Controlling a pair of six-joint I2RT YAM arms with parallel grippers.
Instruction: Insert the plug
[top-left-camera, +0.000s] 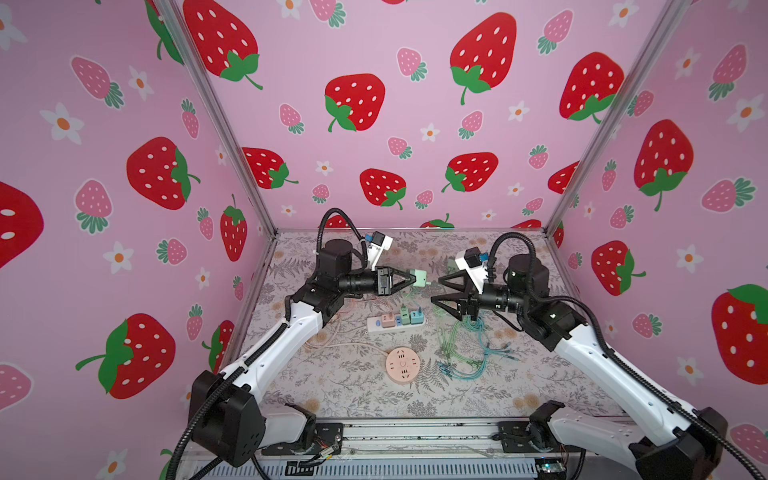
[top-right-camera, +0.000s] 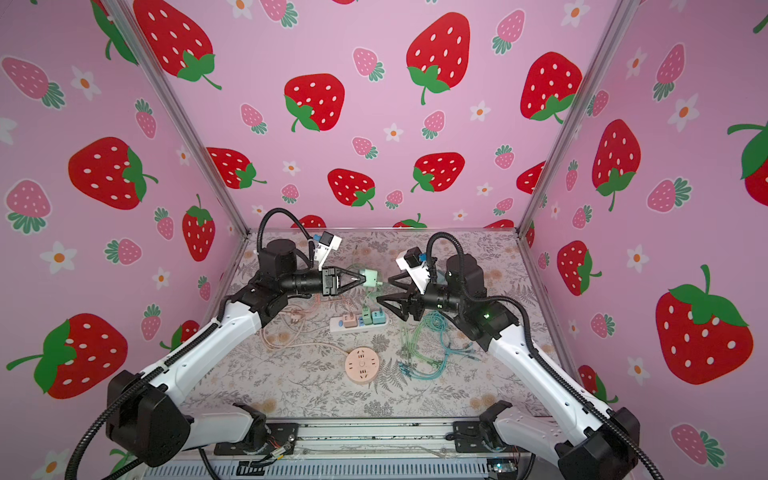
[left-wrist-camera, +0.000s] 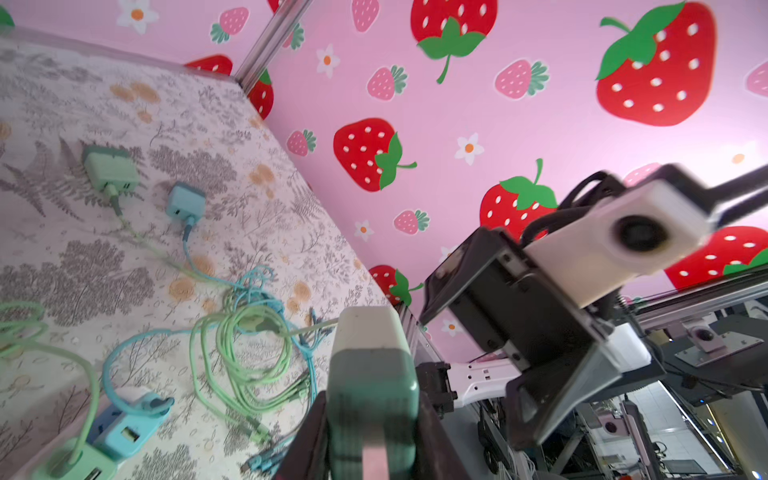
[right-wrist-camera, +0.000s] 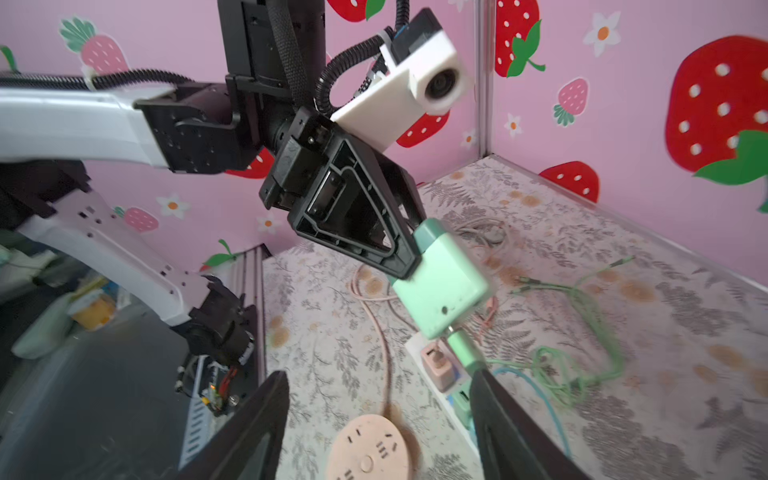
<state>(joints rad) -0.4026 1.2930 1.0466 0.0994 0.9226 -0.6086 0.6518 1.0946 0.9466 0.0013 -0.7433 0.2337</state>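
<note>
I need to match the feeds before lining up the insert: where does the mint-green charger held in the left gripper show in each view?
Both top views: mint-green charger at centre, at the left gripper tip, above the table.
Left wrist: bottom centre, close up.
Right wrist: centre, clamped at the left gripper's tip.
Shared landmark: green cable tangle lying on the table, in all four views.

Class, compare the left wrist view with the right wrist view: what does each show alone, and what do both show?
Only the left wrist view shows a loose green charger, a loose blue charger and the right arm's camera. Only the right wrist view shows the round pink socket, a pink cable and the left arm's camera. Both show the green plug pinched between the left fingers, and green cables.
</note>
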